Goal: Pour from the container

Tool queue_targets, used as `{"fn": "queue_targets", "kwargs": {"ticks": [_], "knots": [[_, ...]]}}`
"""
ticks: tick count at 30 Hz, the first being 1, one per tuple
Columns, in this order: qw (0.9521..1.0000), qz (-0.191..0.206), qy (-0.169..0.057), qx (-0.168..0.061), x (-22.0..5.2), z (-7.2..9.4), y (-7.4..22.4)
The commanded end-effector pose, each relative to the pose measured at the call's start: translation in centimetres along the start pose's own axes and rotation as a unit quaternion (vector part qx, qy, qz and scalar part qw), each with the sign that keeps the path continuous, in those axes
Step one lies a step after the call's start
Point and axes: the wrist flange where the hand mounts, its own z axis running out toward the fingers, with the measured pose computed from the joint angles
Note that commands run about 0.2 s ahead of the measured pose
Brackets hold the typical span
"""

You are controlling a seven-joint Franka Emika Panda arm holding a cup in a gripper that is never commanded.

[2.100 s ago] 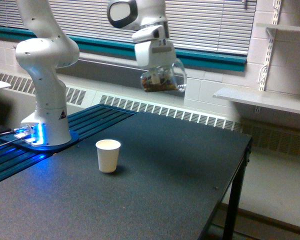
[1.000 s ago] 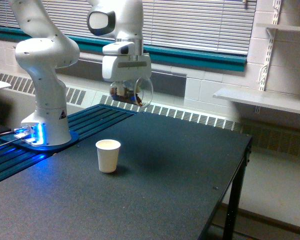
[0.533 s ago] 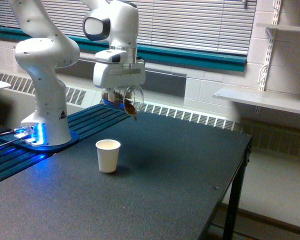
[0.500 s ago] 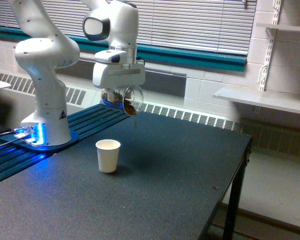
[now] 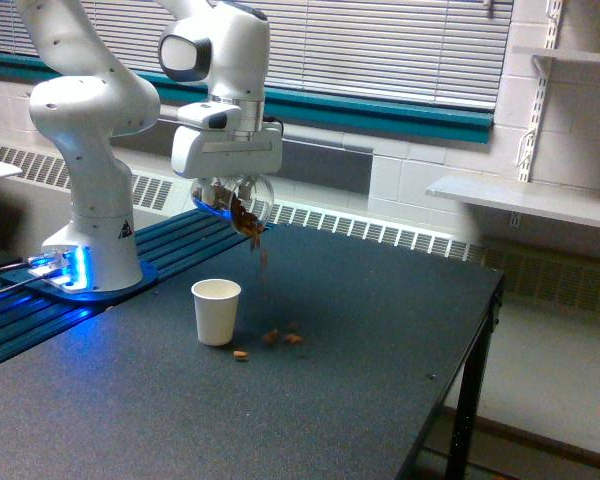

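Gripper (image 5: 230, 190) is grasping the container (image 5: 242, 203), tilted above the table (image 5: 380, 330); brown bits (image 5: 280, 338) are falling and landing beside the paper cup (image 5: 216, 311), not inside.

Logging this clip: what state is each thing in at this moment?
Clear handled cup: held in the gripper, tipped, brown pieces spilling out.
Brown pieces: scattered on the black table, beside the cup, not in it.
White paper cup: upright, on the table; contents not visible.
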Motion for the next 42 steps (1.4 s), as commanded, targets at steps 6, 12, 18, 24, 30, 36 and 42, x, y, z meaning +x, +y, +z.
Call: {"fn": "queue_targets", "kwargs": {"ticks": [6, 12, 18, 24, 30, 36, 42], "knots": [[0.999, 0.039, -0.016, -0.017, -1.6, 1.4, 2.0], [0.9984, 0.051, -0.02, -0.014, -1.8, 0.8, 2.3], [0.9968, 0.074, -0.027, -0.012, -1.9, 0.5, 2.5], [0.9953, 0.09, -0.031, -0.014, -1.8, 0.3, 2.8], [0.9943, 0.099, -0.034, -0.02, -1.9, 0.3, 3.0], [0.9932, 0.108, -0.04, -0.021, -2.1, 0.2, 3.0], [0.9915, 0.12, -0.044, -0.026, -2.4, 0.2, 3.2]]}}
